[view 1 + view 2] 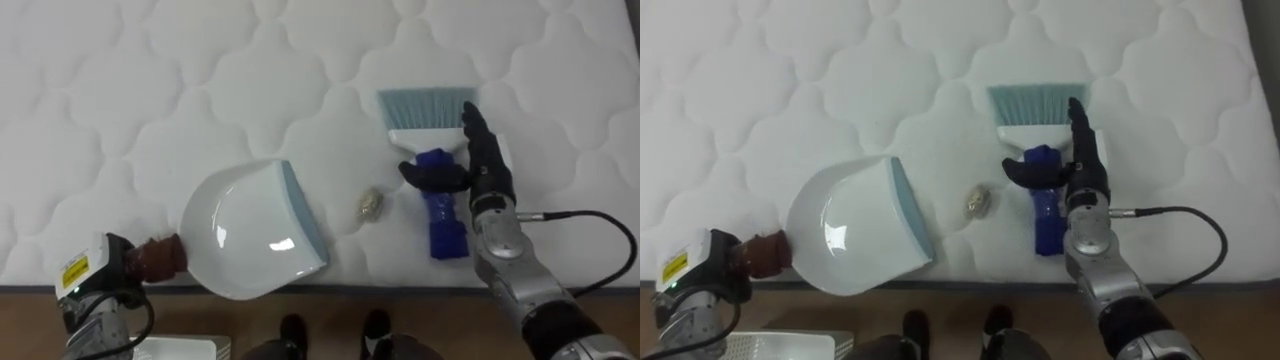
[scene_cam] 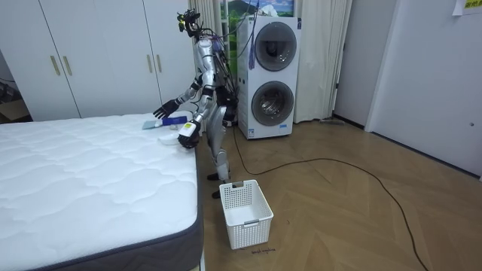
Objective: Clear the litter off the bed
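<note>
A yellow label [image 1: 74, 272] by the left hand [image 1: 112, 262] carries print too small to read. That hand meets the brown handle of a white plastic dustpan with a pale blue lip [image 1: 250, 235] at the near edge of the white quilted mattress [image 1: 150, 80]; I cannot tell how its fingers sit.

A hand brush with pale blue bristles and a blue handle [image 1: 425, 135] lies flat on the mattress. The right hand [image 1: 487, 170] hovers just over it, fingers [image 1: 478, 135] straight and released, thumb over the handle.

A small crumpled beige scrap [image 1: 370, 205] sits between dustpan and brush, touching neither. A white slatted laundry basket [image 2: 246, 213] stands on the floor beside the robot's feet.
</note>
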Robot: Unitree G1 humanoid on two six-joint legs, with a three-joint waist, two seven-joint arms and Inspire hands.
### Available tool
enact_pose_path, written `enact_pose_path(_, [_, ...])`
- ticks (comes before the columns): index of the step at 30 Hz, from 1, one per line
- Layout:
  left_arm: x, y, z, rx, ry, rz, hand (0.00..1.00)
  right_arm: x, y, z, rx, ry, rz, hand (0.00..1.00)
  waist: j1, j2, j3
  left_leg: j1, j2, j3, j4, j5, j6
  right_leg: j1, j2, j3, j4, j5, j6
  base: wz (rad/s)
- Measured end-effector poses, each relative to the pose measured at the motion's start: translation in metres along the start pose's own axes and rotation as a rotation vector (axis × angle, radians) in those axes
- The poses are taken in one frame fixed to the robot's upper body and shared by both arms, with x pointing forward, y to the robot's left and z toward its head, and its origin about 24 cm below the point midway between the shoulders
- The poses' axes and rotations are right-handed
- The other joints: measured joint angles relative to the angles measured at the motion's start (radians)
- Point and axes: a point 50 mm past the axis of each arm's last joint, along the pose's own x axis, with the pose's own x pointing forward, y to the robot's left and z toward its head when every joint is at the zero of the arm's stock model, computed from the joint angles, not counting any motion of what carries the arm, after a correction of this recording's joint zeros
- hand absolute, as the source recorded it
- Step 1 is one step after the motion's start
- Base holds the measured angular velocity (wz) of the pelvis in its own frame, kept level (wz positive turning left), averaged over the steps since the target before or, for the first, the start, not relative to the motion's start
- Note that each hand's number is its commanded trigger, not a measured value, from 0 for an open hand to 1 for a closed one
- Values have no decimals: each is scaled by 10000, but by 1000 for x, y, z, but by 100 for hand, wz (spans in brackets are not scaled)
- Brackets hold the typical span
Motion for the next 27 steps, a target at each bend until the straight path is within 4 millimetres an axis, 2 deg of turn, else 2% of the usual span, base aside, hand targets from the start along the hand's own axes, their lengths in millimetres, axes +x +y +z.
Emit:
enact_pose_path(14, [-1,-4,4,-61,-63,-101,100,-3,2,-12,27,521,-68,0,-63,-8,3,36,9,0,19,2,3,38,-7,25,-2,-1,6,0])
enact_pose_path(18, [-2,-4,3,-56,-58,-110,100,-6,-5,-28,-279,1168,-267,0,-117,-13,7,37,8,16,32,2,3,28,-15,36,8,-9,17,0])
enact_pose_path(27, [-1,-3,5,-70,-98,-85,100,-6,-9,-30,-399,1245,-294,0,-121,-13,7,-17,12,20,45,-14,22,-3,-22,4,9,-14,20,0])
